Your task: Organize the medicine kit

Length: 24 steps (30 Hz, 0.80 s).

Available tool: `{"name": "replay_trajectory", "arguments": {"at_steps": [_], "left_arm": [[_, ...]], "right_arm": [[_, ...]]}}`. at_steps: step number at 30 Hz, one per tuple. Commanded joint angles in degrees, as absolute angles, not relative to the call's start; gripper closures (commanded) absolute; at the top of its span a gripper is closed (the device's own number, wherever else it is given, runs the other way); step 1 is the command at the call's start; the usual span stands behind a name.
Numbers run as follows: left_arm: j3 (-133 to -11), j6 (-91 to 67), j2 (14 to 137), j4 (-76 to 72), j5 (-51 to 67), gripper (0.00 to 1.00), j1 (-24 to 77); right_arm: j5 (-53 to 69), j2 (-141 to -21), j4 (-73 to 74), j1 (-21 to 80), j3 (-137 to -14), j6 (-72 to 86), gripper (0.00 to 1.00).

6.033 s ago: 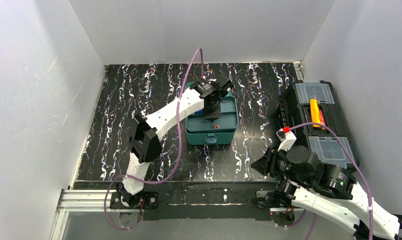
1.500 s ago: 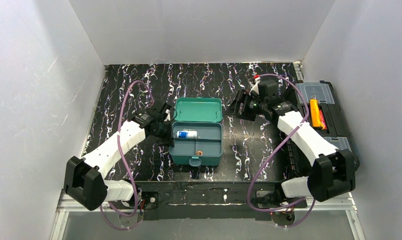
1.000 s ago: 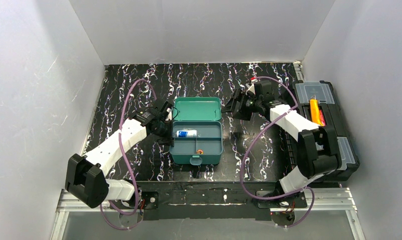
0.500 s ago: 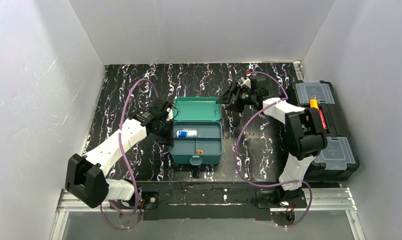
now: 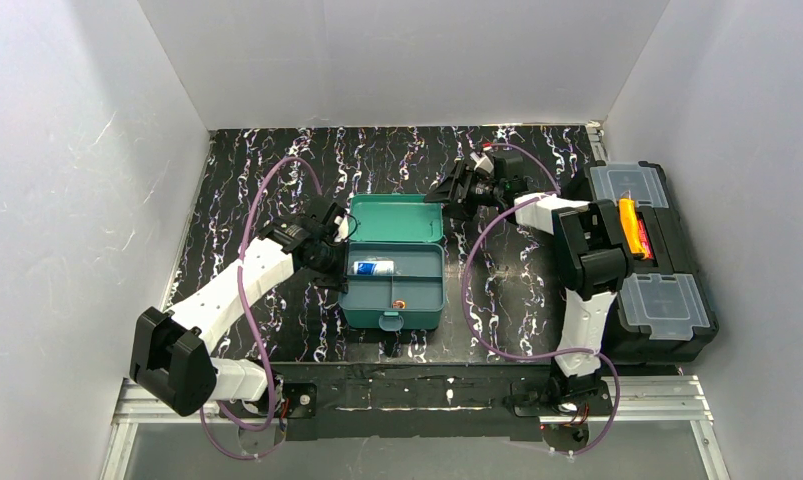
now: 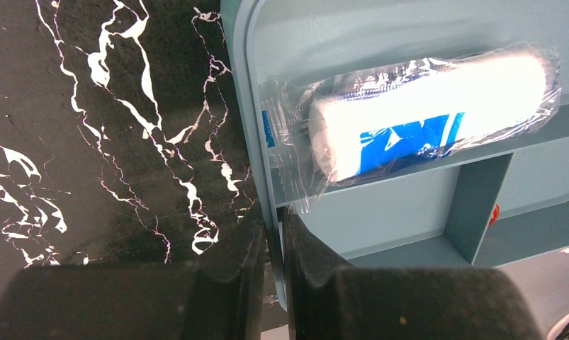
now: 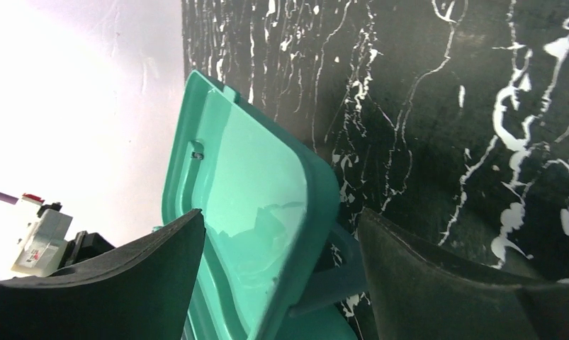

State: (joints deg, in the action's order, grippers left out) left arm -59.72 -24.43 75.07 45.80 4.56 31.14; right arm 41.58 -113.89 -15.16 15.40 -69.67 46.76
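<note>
We see the left end effector (image 6: 273,219) clamped on the left wall of the open medicine kit (image 5: 422,285) on the tabletop (image 5: 267,170), while the wide-open right end effector (image 5: 447,192), nearer the lid (image 7: 256,205), faces its short edge just ahead, its length running away.

Left arm (image 5: 227,290) and right arm (image 5: 580,320): both are showing glossy white plastic link shells alternating with boxy black joint housings (image 5: 169,360). A thin purple cable (image 5: 465,290) is looping loose along each. Matte black wedge-shaped fingers (image 6: 228,280) are tipping both wrists. A small white block with a red cap (image 5: 484,156) is sitting on the right wrist.
</note>
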Motion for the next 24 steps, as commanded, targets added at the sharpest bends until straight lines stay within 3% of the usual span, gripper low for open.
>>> {"name": "replay_trajectory", "arguments": {"at_steps": [1, 12, 24], "left_arm": [[-57.9, -21.9, 75.6, 45.1, 5.8, 1.0, 32.6], [-57.9, -22.3, 77.0, 44.1, 5.0, 1.0, 33.7], [-58.0, -23.7, 76.6, 42.7, 3.4, 1.0, 33.8]], "right_arm": [[46.9, -115.1, -23.5, 15.2, -72.4, 49.4, 0.15], [53.2, -114.4, -30.7, 15.3, -71.6, 52.6, 0.18], [56.8, -106.2, -35.4, 15.4, -68.7, 54.5, 0.19]]}}
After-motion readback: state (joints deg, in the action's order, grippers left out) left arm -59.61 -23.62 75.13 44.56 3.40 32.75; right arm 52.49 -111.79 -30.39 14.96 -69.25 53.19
